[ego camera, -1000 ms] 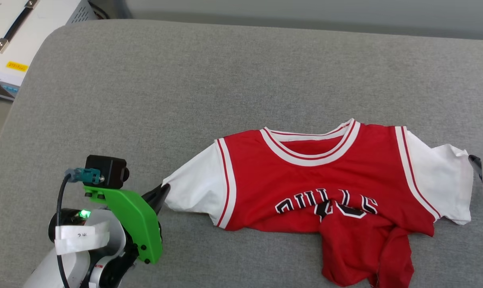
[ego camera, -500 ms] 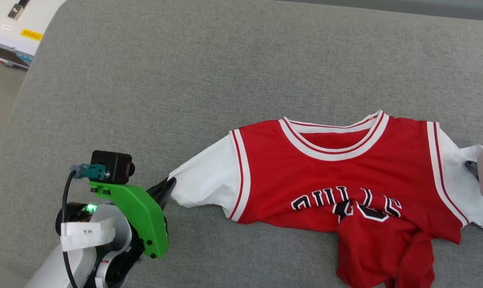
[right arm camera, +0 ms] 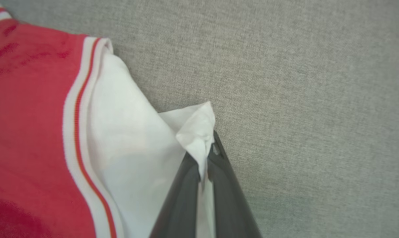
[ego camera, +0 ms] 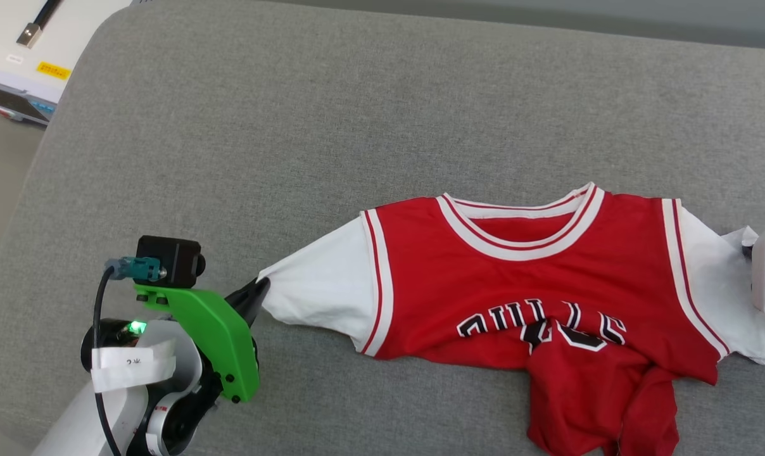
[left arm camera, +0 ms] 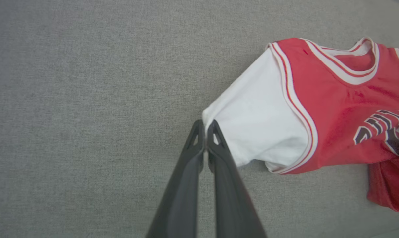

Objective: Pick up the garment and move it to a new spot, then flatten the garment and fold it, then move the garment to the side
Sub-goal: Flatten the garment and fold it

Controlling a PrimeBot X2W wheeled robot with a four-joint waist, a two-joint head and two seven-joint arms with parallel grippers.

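On the grey cushion [ego camera: 294, 126]: garment [ego camera: 534, 272], front up, hem bunched, long axis sleeve to sleeve, stretched between the arms. Left gripper [left arm camera: 204, 127] clenched on the left sleeve's tip; right gripper [right arm camera: 206, 155] clenched on the right sleeve's corner. Each arm nearest its own sleeve.

The left tool [left arm camera: 205, 127] pinches the garment [left arm camera: 331, 99] at its sleeve.

1. Left hand [ego camera: 262, 286]: two long dark tapered fingers [left arm camera: 186, 172] ahead of a green bracket [ego camera: 211, 335].
2. Above the bracket: black camera [ego camera: 167, 261], teal plug [ego camera: 135, 269], black cable [ego camera: 95, 329].
3. Below it: white forearm [ego camera: 85, 424], taped label [ego camera: 129, 367], green light [ego camera: 134, 327].
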